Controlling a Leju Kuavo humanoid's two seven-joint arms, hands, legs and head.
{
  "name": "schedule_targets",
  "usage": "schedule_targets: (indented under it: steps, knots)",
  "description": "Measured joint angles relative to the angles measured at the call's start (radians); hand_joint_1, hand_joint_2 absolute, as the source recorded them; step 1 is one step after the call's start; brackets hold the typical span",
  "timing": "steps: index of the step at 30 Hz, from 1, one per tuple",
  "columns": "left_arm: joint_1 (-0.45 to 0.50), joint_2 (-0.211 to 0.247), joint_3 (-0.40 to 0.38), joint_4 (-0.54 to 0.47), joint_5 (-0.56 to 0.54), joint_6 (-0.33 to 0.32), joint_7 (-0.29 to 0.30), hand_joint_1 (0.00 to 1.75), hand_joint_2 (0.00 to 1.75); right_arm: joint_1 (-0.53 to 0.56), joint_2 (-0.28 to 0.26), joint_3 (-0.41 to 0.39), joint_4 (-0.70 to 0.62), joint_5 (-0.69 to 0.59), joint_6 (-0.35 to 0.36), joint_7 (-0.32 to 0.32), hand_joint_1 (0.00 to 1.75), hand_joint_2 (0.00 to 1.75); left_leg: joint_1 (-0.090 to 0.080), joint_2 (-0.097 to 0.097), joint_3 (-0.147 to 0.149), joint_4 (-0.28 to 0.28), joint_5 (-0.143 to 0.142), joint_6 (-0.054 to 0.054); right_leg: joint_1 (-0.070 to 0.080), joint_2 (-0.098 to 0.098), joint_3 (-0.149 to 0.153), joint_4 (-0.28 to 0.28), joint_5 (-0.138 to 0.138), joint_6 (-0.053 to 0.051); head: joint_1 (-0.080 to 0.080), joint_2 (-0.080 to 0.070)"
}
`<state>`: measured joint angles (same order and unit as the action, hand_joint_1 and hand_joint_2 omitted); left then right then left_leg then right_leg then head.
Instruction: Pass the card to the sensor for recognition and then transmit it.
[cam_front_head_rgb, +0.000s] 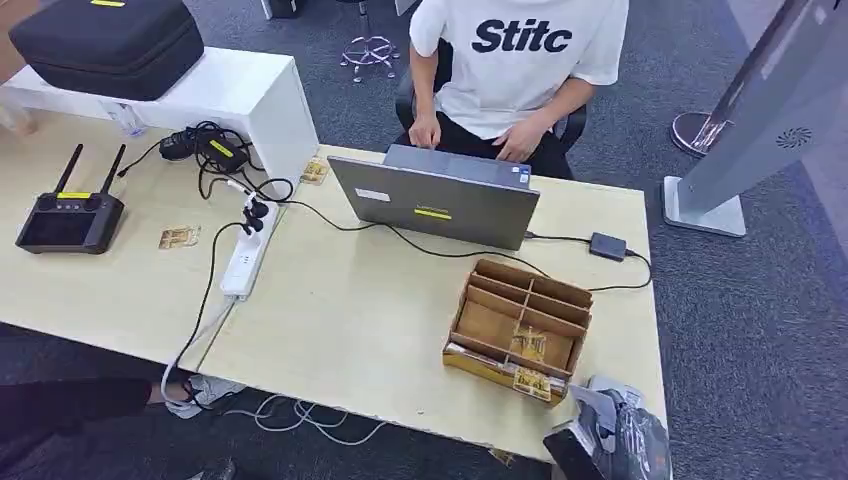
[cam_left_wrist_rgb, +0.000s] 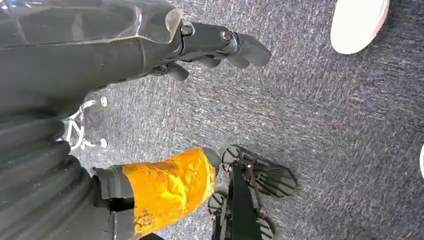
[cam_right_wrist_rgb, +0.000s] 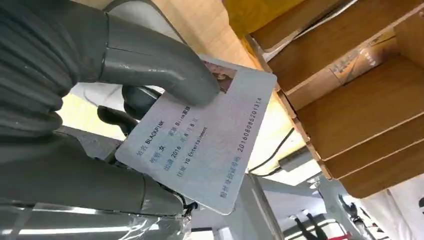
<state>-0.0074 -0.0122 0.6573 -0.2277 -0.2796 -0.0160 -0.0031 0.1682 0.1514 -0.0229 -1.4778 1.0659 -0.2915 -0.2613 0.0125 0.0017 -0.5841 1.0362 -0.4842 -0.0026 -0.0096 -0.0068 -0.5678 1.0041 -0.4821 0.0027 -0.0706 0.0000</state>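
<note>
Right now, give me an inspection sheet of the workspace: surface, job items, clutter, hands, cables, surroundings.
Surface: pale wooden table, two tops butted together.
Job's things: pale printed ID card pinched in the right hand, beside the brown cardboard divided box; small black sensor box on a cable.
Clutter: grey open laptop, black antenna controller, black zip case.
Hands: left hand hangs over carpet, empty.
Cables: white power strip, black leads tangled.
Surroundings: seated person, grey kiosk stand.

Card (cam_right_wrist_rgb: 200, 145) photo under robot hand (cam_right_wrist_rgb: 150, 65) thumb; person's head cropped.
</note>
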Motion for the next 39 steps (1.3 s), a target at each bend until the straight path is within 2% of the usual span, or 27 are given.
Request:
schedule_targets:
  steps: [7,10,15,21,25,27,29,32,35,39]
  knots:
    - [0.000,0.000,0.012,0.000,-0.022,-0.005,-0.002,0.00,1.75,-0.016,0.001,-0.017,0.035,0.064,-0.041,0.032,1.75,1.75,0.000,0.000,0.000,0.000,0.000,0.000,0.000,0.000,0.000,0.000,0.000,0.000,0.000,0.000]
    - [0.000,0.000,0.021,0.000,-0.029,-0.006,-0.002,0.00,1.75,-0.019,0.001,-0.025,0.031,0.074,-0.066,0.019,1.75,1.75,0.000,0.000,0.000,0.000,0.000,0.000,0.000,0.000,0.001,0.000,0.001,-0.001,0.000,0.000]
    - [0.000,0.000,0.032,0.000,-0.048,-0.010,-0.002,0.00,1.75,-0.037,0.002,0.001,-0.120,0.086,-0.085,0.020,1.75,1.75,0.000,0.000,0.000,0.000,0.000,0.000,0.000,0.000,0.001,0.000,0.001,-0.001,0.000,0.000]
    - [-0.002,0.001,0.045,0.000,-0.088,-0.026,-0.002,0.00,1.75,-0.153,0.002,0.135,-0.317,0.145,-0.005,0.129,1.75,1.75,0.000,0.002,0.000,0.000,0.002,-0.001,0.000,0.001,0.000,0.001,0.002,-0.002,0.000,0.000]
    - [-0.010,0.004,0.045,0.000,-0.121,-0.043,0.001,0.00,1.75,-0.294,0.002,0.248,-0.350,0.148,0.121,0.191,1.75,1.75,0.000,0.002,0.000,0.000,0.003,-0.003,0.000,0.001,-0.001,0.002,0.003,-0.003,0.000,0.000]
    - [-0.017,0.007,0.045,0.000,-0.129,-0.047,0.002,0.00,1.75,-0.348,0.002,0.301,-0.346,0.149,0.143,0.211,1.75,1.75,0.000,0.001,0.000,0.000,0.004,-0.002,0.000,0.000,0.000,0.002,0.003,-0.003,0.000,0.000]
    - [-0.017,0.010,0.045,0.000,-0.135,-0.051,0.002,0.00,1.75,-0.386,0.002,0.338,-0.337,0.149,0.148,0.221,1.75,1.75,0.000,0.000,0.000,0.000,0.004,-0.002,0.000,-0.001,0.000,0.003,0.003,-0.003,0.000,0.000]
    - [-0.019,0.014,0.045,0.000,-0.158,-0.060,0.002,0.00,1.75,-0.462,0.003,0.382,-0.281,0.136,0.235,0.256,1.75,1.75,0.000,0.002,0.000,0.000,0.004,-0.002,0.000,0.001,-0.001,0.003,0.004,-0.004,0.000,0.000]
    - [-0.032,0.021,0.045,0.000,-0.191,-0.076,0.002,0.00,1.75,-0.580,0.031,0.425,-0.125,0.136,0.288,0.313,1.75,1.75,0.001,0.002,0.000,0.000,0.006,-0.004,0.000,0.001,-0.001,0.004,0.004,-0.004,0.000,0.000]
    - [-0.039,0.031,0.045,0.000,-0.217,-0.089,0.002,0.00,1.75,-0.725,0.075,0.446,0.100,0.149,0.293,0.356,1.75,1.75,0.001,0.001,0.000,0.000,0.007,-0.004,0.000,0.001,-0.002,0.005,0.005,-0.005,0.000,0.000]
